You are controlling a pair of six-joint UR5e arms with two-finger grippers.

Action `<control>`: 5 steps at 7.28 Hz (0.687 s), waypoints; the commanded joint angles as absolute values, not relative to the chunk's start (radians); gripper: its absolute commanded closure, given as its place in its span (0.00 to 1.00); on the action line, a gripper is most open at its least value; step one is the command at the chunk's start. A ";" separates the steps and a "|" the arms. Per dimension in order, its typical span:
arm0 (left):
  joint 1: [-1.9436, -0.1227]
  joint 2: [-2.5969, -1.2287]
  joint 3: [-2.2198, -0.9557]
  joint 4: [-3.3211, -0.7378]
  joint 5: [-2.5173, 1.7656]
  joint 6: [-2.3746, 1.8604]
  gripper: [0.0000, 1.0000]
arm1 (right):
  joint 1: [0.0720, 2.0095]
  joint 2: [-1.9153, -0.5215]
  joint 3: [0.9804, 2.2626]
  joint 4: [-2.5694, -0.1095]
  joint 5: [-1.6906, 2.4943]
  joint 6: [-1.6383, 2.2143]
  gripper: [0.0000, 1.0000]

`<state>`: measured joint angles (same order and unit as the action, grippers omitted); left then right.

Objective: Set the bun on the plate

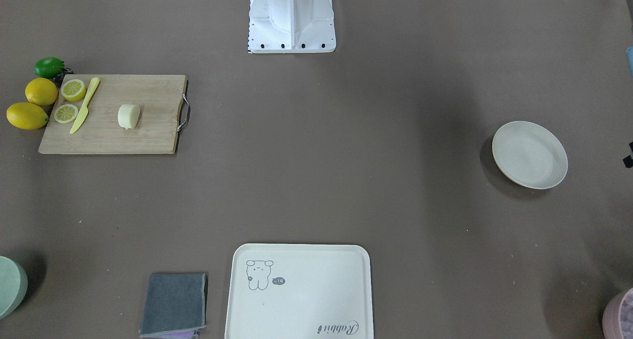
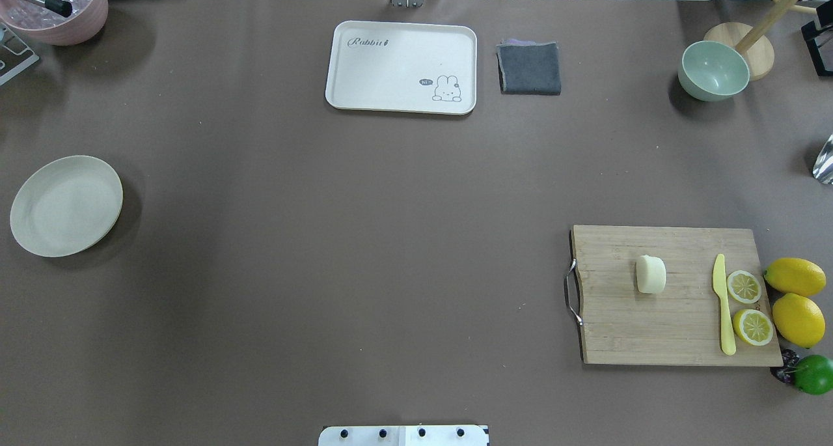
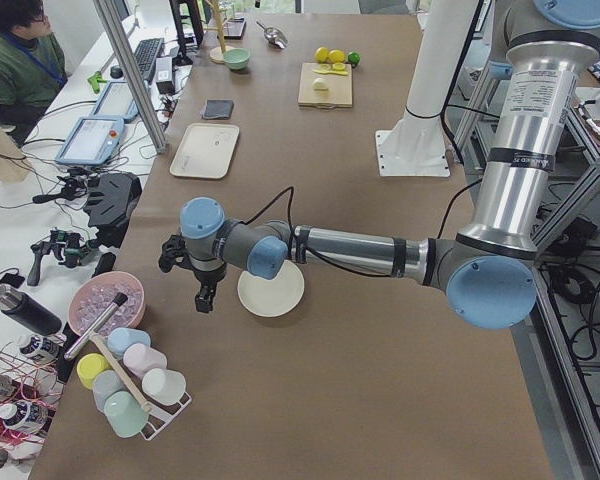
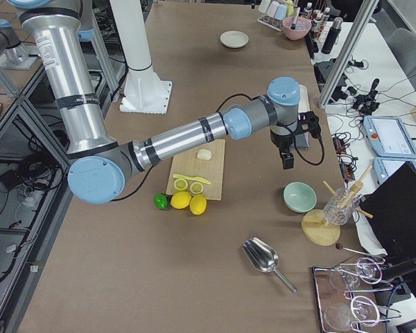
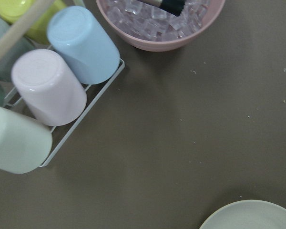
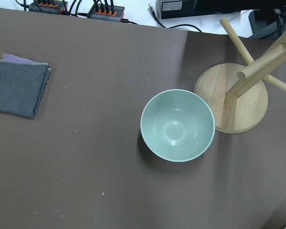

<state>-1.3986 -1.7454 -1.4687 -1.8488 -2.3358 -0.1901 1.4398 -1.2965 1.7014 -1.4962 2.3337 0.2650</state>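
- The plate [image 2: 66, 205] sits bare at the bench's 9 o'clock edge in the overhead view. The jaws of the left arm [image 3: 350, 248] hang just beyond it, near the pink bowl of ice [image 3: 105, 300]. They are wide open.
- The bun [image 2: 651, 274] rests untouched on the cutting board [image 2: 638, 329] toward 4 o'clock, well apart from the plate.
- The yellow knife [image 2: 722, 303] lies near the bun at its 3 o'clock, with the lemon slices [image 2: 743, 286] past it. A straight descent over the bun likely keeps clear of the knife.
- The jaws of the right arm [image 4: 187, 137] hang over the green bowl [image 6: 177, 125], near 1 o'clock, and they are wide open too. This arm is nearer the bun, so it seems the one to fetch it. It should stay wide open and then close gently, since the bun looks soft.
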 commanded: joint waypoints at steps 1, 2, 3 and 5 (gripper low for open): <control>-1.332 -1.740 -1.366 -1.955 -2.330 -0.187 0.03 | 1.436 -1.295 1.704 -1.496 2.333 0.265 0.00; -1.303 -1.741 -1.288 -2.050 -2.330 -0.190 0.03 | 1.436 -1.290 1.704 -1.496 2.312 0.265 0.00; -1.273 -1.740 -1.264 -2.086 -2.330 -0.190 0.03 | 1.436 -1.278 1.704 -1.496 2.301 0.265 0.00; -1.244 -1.743 -1.267 -2.088 -2.332 -0.190 0.03 | 1.433 -1.272 1.706 -1.496 2.298 0.265 0.00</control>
<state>-1.2680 -1.7410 -1.2745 -2.0776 -2.3311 -0.1913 1.4347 -1.2762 1.7047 -1.4956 2.3013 0.2654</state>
